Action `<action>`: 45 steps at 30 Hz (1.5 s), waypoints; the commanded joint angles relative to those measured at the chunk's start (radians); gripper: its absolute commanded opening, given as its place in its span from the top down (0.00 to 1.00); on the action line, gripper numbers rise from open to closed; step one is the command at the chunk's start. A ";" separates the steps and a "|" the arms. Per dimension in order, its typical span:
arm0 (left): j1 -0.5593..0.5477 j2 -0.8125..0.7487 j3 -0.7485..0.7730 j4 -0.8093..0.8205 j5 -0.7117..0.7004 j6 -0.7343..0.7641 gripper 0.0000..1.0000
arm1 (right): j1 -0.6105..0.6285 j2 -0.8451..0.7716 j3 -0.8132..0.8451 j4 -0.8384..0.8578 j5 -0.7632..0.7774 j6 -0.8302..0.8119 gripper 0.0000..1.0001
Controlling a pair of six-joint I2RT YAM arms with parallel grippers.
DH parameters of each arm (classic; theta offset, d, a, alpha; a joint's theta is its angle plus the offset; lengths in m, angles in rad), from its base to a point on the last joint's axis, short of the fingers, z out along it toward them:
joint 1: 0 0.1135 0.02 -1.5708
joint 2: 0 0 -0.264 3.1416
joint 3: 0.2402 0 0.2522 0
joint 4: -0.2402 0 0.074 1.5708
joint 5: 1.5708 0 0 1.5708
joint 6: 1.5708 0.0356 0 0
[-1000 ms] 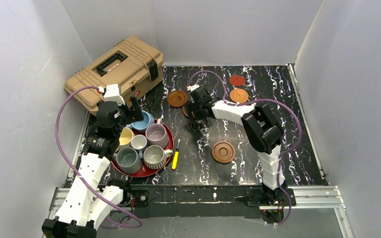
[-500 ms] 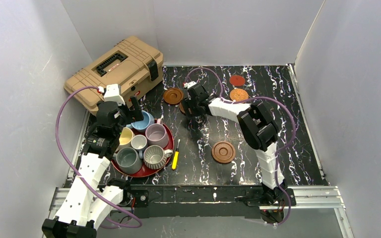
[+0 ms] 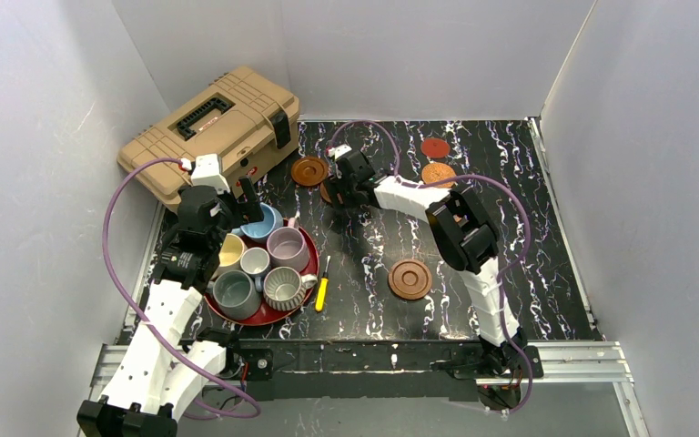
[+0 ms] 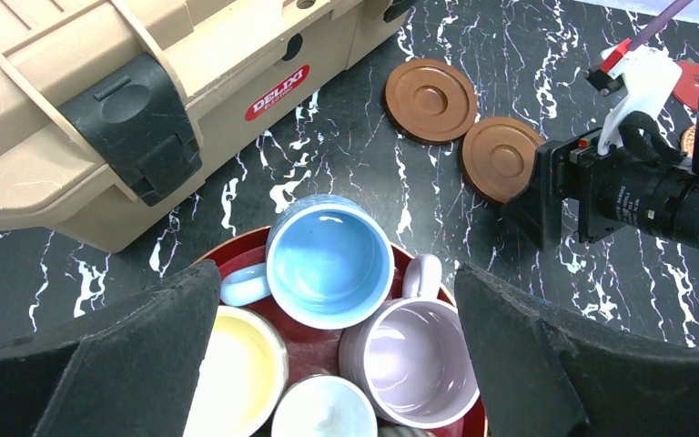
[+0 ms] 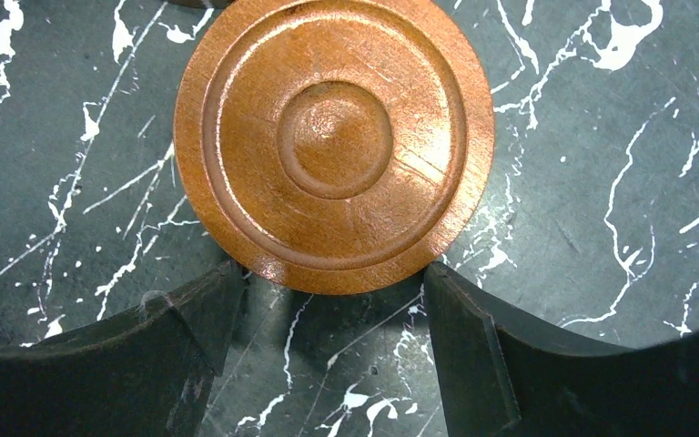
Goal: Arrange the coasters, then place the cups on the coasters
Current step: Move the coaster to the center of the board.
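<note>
The tan toolbox (image 4: 100,109) at the bench's far-left corner wears a red label reading "DELIXI". Six mugs sit upright on a red tray (image 3: 259,316) near the left edge. The light blue mug (image 4: 329,259) turns its handle toward that edge, and the mauve mug (image 4: 419,364) turns its handle toward the far edge. The left gripper (image 4: 337,273) hangs over them, jaws wide apart and empty.

The right gripper (image 5: 332,278), jaws apart, flanks the rim of a wooden coaster (image 5: 334,141) lying flat in the far-left part of the bench, just beside a second one (image 4: 430,98). The bench (image 3: 373,246) is black with white veining, and pale grey walls stand on three sides.
</note>
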 commanded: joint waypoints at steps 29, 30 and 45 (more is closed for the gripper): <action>0.005 0.010 0.015 -0.009 -0.016 0.005 0.01 | 0.041 -0.345 -0.216 -0.164 0.145 0.035 0.01; 0.005 0.009 0.014 -0.012 -0.016 0.005 0.01 | 0.041 -0.381 -0.241 -0.178 0.154 0.041 0.02; 0.005 0.018 0.017 -0.018 -0.005 0.003 0.01 | 0.058 -0.911 -0.683 -0.390 0.084 0.322 0.15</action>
